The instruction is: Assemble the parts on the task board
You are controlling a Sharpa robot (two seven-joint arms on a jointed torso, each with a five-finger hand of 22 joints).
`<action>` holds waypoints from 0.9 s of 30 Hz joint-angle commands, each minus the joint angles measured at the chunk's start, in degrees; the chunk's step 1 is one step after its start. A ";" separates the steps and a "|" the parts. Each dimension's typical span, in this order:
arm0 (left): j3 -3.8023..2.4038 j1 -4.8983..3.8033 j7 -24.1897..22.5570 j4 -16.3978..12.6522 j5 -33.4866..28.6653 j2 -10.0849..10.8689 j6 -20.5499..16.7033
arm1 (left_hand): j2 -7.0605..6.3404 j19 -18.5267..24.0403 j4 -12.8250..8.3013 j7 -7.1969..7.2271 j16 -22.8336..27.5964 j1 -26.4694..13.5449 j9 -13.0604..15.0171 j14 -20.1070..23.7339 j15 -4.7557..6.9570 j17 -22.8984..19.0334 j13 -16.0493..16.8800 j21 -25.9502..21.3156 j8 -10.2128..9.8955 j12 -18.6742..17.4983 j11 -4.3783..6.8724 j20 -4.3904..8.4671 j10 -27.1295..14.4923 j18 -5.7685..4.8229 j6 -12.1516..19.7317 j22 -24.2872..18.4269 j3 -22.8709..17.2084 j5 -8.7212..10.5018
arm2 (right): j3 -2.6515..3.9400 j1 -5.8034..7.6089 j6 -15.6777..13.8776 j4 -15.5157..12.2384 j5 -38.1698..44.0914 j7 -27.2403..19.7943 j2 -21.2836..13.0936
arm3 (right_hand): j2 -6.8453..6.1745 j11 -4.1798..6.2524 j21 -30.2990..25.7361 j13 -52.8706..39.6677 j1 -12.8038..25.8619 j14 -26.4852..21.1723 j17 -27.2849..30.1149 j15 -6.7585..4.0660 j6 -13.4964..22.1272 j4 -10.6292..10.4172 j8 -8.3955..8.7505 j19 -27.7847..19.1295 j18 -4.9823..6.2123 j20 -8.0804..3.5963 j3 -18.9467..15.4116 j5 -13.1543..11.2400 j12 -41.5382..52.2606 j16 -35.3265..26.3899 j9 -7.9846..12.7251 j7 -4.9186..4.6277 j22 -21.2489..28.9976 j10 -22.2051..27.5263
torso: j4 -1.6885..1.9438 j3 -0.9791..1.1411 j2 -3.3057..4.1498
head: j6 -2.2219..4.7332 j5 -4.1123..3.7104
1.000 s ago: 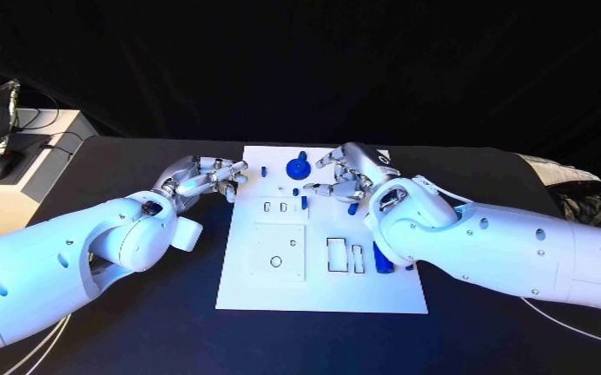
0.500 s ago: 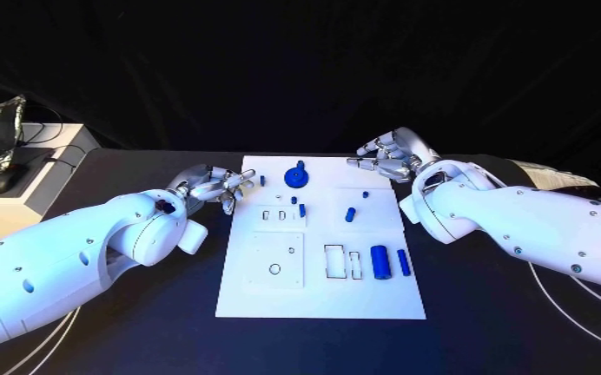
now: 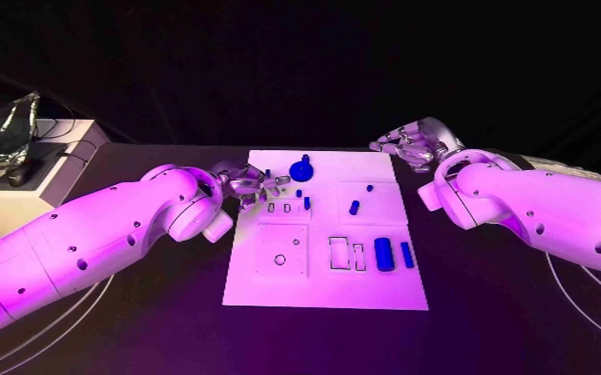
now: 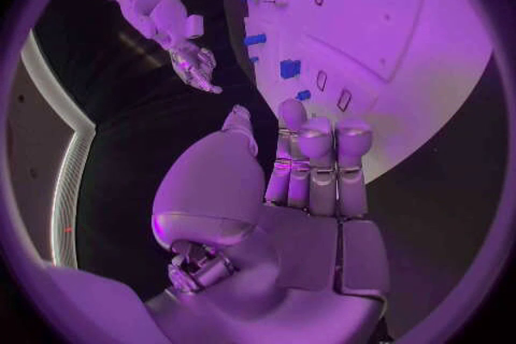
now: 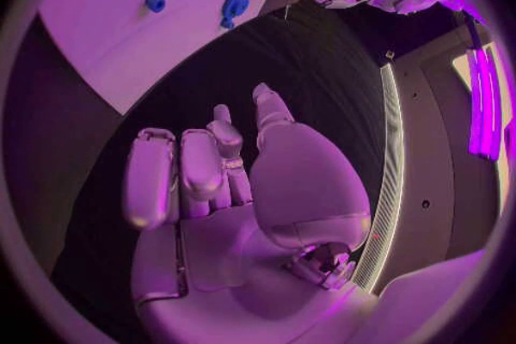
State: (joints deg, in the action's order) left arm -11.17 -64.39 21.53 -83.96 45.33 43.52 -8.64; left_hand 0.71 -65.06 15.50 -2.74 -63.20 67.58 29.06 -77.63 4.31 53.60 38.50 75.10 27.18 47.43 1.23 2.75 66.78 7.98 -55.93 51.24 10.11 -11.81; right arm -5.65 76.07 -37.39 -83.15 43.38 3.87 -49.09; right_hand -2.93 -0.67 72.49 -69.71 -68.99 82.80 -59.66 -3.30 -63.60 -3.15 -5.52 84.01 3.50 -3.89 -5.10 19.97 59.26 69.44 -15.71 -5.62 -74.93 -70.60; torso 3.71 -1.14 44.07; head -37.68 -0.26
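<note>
Hands sit at opposite sides of the task board (image 3: pixel 326 284), the white plate lying on the black surface (image 3: pixel 501 305). The left hand (image 3: pixel 251 186) hangs over the board's left edge, toward the far corner, fingers loosely spread and pointing in over the plate; nothing is held in it. In the left wrist view the same hand (image 4: pixel 312 163) shows straight fingers side by side, with the board (image 4: pixel 430 60) just beyond the fingertips and no part between them.

Just past the left hand's fingertips stand two small slots and a short blue peg (image 3: pixel 307 203). A little farther out from that hand, toward the board's far edge, sits the round blue knob (image 3: pixel 300 169). Between the two hands, on the board's middle, lie a small blue part (image 3: pixel 354 207) and a tiny blue dot (image 3: pixel 370 188).

The right hand (image 3: pixel 413 142) hovers off the board, beside its far-right corner, above the dark surface. Its fingers are partly curled but apart, and it holds nothing; the right wrist view shows this hand (image 5: pixel 215 181) with its palm bare.

On the arm side of the right hand, along the board's right part, lie a thick blue cylinder (image 3: pixel 383 254) and a thinner blue bar (image 3: pixel 407 254), side by side, next to two rectangular recesses (image 3: pixel 338 253).
</note>
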 commanded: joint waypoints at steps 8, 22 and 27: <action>0.81 -1.26 9.77 3.21 9.22 -4.78 5.24 | -2.47 -1.56 0.48 0.04 -0.82 -0.55 2.71 -1.23 -0.01 2.68 1.64 -0.08 -1.91 -0.40 0.22 0.08 0.95 -1.01 -1.18 3.42 -4.39 -0.32 | -0.22 0.00 2.21 2.76 -2.60 -2.35 1.29 | 0.34 0.19 -1.06 0.24 0.16 -0.20 0.73 -0.18 0.84 0.28 0.85 2.07 0.00 -0.33 0.03 1.51 -0.71 -0.83 -0.51 -0.24 -10.08 0.57 | -0.28 0.59 -1.36 | -0.52 0.63; 1.71 -3.11 11.56 9.91 10.29 -11.71 8.02 | -9.18 -1.93 0.61 -0.03 -0.92 -3.68 3.20 -1.21 -0.04 3.02 1.74 -0.58 -2.57 -0.57 0.20 0.08 0.90 -1.14 -1.53 5.10 -20.19 -0.23 | -0.46 -0.15 3.32 4.10 -1.85 -1.19 2.17 | 0.20 0.04 -1.39 0.39 0.24 -0.19 1.06 -0.08 1.30 0.31 1.30 2.02 0.06 -0.25 -0.06 2.17 -0.89 -1.18 -0.57 -0.45 -10.02 0.78 | -0.52 0.76 -1.53 | -0.66 0.94; 2.40 -3.93 11.78 11.29 10.55 -13.25 9.98 | -9.46 -1.92 -0.07 -0.11 -1.04 -2.36 3.42 -1.07 -0.05 3.18 1.75 -0.62 -2.49 -0.53 0.14 0.06 0.76 -1.21 -1.51 5.50 -21.04 -0.26 | -0.49 -0.17 3.59 4.18 -1.57 -0.73 2.28 | 0.13 0.01 -1.51 0.42 0.40 -0.19 1.08 -0.07 1.36 0.19 1.34 2.01 0.08 -0.23 -0.11 2.15 -0.91 -1.22 -0.57 -0.48 -9.99 0.80 | -0.57 0.82 -1.46 | -0.77 0.85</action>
State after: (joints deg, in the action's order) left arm -8.78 -68.15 32.58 -72.95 55.06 30.49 -1.72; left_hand -8.83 -66.77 15.47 -2.58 -63.98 64.75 32.46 -78.63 4.30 56.75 40.24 74.79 24.75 47.03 1.54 2.87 67.50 7.88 -57.13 56.72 -10.89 -11.81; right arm -6.14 75.94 -35.09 -79.00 41.16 2.94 -46.87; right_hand -2.94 -0.61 71.16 -69.36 -69.00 82.81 -58.66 -3.29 -62.64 -3.15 -4.56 84.01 3.50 -3.88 -5.11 21.75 58.59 68.45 -16.20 -6.11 -74.91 -70.10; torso 3.16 -0.34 42.53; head -38.35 0.66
